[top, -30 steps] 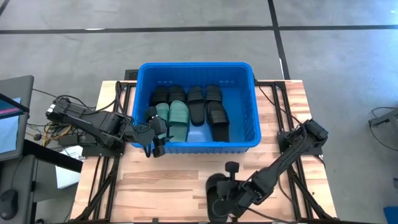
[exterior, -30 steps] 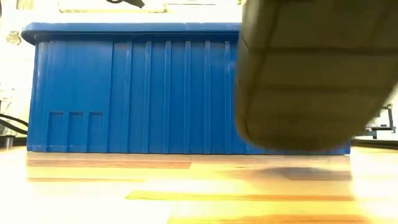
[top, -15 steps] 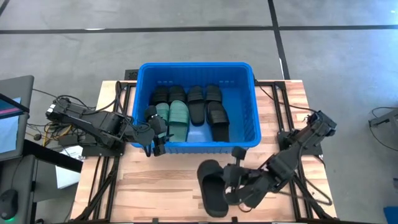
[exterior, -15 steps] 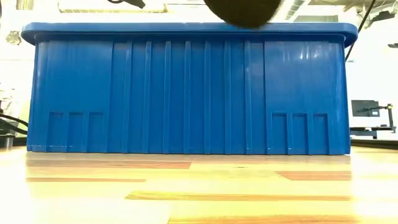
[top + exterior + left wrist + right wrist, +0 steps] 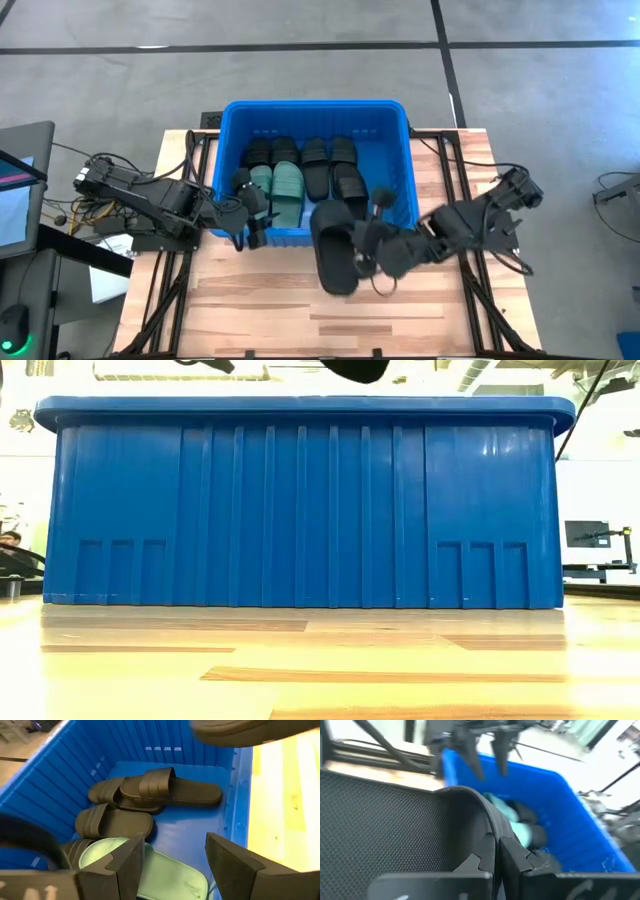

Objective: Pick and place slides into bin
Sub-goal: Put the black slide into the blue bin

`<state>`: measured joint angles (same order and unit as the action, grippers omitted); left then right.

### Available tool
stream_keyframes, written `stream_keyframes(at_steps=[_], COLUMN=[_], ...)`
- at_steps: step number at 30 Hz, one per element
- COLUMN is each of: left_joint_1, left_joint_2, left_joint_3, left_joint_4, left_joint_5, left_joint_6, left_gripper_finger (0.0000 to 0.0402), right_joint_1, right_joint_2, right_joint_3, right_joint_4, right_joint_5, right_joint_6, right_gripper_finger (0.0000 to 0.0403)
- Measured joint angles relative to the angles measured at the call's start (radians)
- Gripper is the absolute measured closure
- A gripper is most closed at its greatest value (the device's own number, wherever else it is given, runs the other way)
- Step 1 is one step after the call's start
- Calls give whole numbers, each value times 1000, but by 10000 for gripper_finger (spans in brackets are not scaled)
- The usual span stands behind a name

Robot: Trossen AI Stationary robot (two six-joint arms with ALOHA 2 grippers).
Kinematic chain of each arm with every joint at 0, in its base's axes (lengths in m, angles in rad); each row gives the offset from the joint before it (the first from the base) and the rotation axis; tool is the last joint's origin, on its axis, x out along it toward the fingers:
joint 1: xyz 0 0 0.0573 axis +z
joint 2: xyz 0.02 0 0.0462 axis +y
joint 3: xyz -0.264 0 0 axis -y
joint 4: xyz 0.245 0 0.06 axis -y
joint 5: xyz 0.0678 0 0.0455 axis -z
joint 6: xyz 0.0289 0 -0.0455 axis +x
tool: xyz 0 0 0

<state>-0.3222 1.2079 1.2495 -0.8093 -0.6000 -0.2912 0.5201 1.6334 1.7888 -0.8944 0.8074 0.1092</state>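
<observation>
Black rubber slide [image 5: 335, 250] is up in the air right now, pinched by the strap in the right gripper [image 5: 368, 256], whose fingers are clamped tight on it. It hangs just over the near wall of the blue bin [image 5: 405, 125], half above the rim and half above the table. Inside the bin there are already several slides: two sage green ones [image 5: 280, 190] side by side, plus black ones [image 5: 345, 180] lined up next to them.

The left gripper [image 5: 250, 222] waits at the bin's near left corner, fingers standing apart with nothing between them, looking down into the tub.

If I were doing this step, I'd carry the slide further in before letting go, so the heel clears the rim instead of tipping back out onto the table. The gap in the front row between the green slides and the black one looks like the obvious landing spot. Drop it low and flat so it doesn't bounce onto the others.

Surface is a light wooden tabletop [image 5: 300, 300] on a black frame. Beyond it there's grey concrete floor [image 5: 300, 60] with dark lines, and a monitor [image 5: 20, 190] off to the left.
</observation>
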Motion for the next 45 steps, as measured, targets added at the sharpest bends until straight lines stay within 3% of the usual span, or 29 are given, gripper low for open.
stream_keyframes(at_steps=[10, 15, 24, 30, 36, 45], left_joint_1=[0, 1, 30, 32, 32, 67], left_joint_2=[0, 0, 0, 0, 0, 0], left_joint_3=[0, 0, 0, 0, 0, 0], left_joint_4=[72, 68, 68, 68, 66, 52], left_joint_5=[-46, -127, -269, -386, -455, -479], left_joint_6=[15, 17, -87, -179, -224, -192], left_gripper_finger=[203, 203, 203, 203, 203, 203], right_joint_1=[-238, -363, -567, -634, -687, -703], right_joint_2=[7, 9, 8, 9, 9, 9], right_joint_3=[-28, -64, -192, -294, -399, -537], right_joint_4=[6, 14, 180, 308, 401, 569], right_joint_5=[-2, -35, -232, -339, -460, -526], right_joint_6=[-258, -352, -573, -711, -747, -774], right_gripper_finger=[403, 403, 403, 403, 403, 403])
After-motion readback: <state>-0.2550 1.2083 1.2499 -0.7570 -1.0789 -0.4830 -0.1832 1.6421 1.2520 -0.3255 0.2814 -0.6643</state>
